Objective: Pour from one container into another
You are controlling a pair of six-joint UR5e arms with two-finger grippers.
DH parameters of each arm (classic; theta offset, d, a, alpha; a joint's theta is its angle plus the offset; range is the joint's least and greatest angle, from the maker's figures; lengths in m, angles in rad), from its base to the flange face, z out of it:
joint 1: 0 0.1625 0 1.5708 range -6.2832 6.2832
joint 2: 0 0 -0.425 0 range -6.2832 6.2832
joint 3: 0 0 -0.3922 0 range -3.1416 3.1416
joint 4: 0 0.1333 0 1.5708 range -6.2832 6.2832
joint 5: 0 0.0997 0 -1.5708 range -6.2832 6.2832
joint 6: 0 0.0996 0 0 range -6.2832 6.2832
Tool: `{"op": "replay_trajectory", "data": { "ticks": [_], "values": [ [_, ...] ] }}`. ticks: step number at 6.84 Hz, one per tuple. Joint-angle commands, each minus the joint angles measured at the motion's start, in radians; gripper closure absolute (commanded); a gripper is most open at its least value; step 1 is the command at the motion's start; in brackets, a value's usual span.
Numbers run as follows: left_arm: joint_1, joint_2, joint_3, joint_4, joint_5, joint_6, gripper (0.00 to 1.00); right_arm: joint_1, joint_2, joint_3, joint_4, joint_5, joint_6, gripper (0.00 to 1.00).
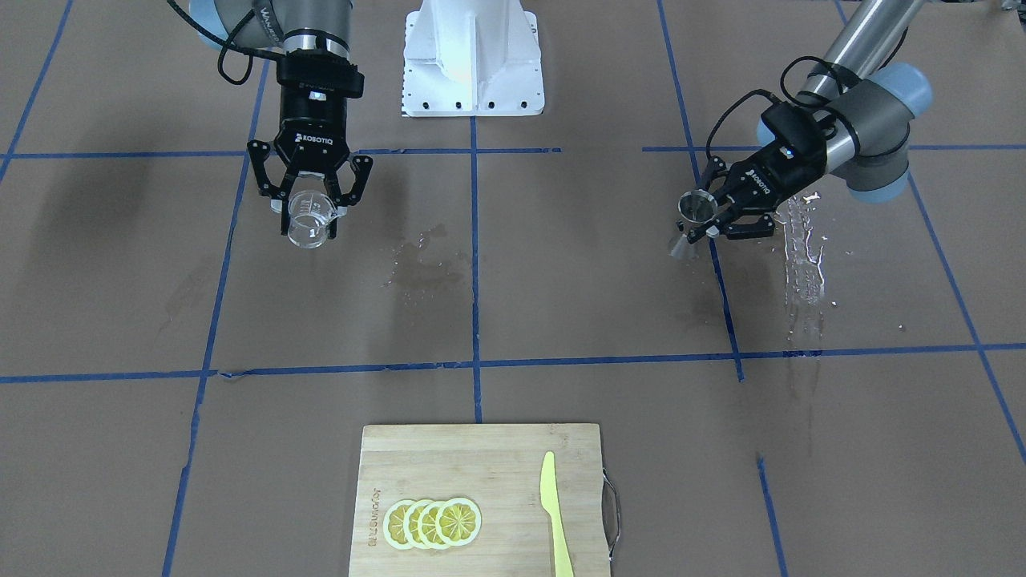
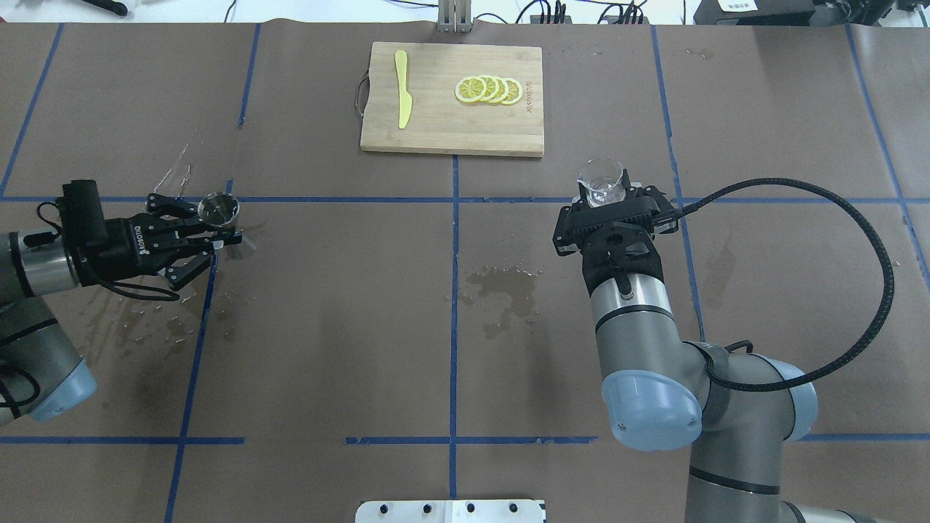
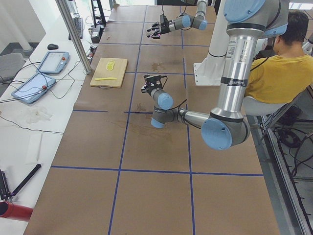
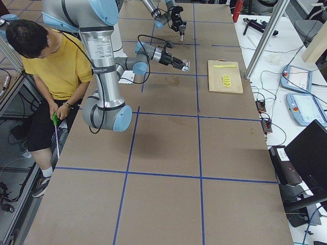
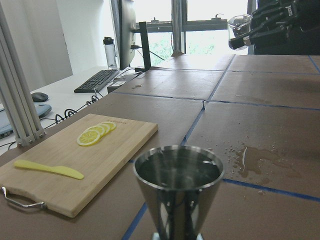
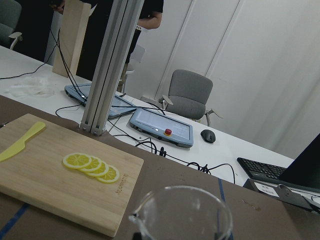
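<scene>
My right gripper point(image 1: 309, 234) is shut on the clear glass cup point(image 1: 309, 215) and holds it upright above the table. From overhead the glass cup point(image 2: 601, 189) shows at the far end of the right gripper point(image 2: 609, 211). Its rim point(image 6: 182, 212) fills the bottom of the right wrist view. My left gripper point(image 2: 224, 232) is shut on the waist of the steel jigger point(image 2: 218, 209), lifted off the table. The jigger point(image 1: 696, 207) stands roughly upright, its top bowl point(image 5: 178, 185) looking wet inside. The two containers are far apart, about half a table width.
A wooden cutting board point(image 2: 436, 123) with lemon slices point(image 2: 488, 89) and a yellow knife point(image 2: 402, 88) lies at the table's far middle. Wet patches point(image 2: 501, 287) darken the paper at centre, and spilled drops point(image 1: 804, 256) lie under my left arm. A seated person point(image 4: 56, 66) is beside the robot.
</scene>
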Motion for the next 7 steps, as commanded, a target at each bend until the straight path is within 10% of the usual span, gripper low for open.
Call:
{"op": "replay_trajectory", "data": {
  "ticks": [1, 7],
  "values": [
    [-0.002, 0.145, -0.088, -0.026, 0.028, -0.081, 1.0, -0.001, 0.0, 0.0, 0.0, 0.0, 0.0, 1.0],
    [0.044, 0.253, -0.078, -0.157, 0.267, -0.182, 1.0, -0.001, 0.007, 0.0, 0.0, 0.0, 0.0, 1.0]
  ]
}}
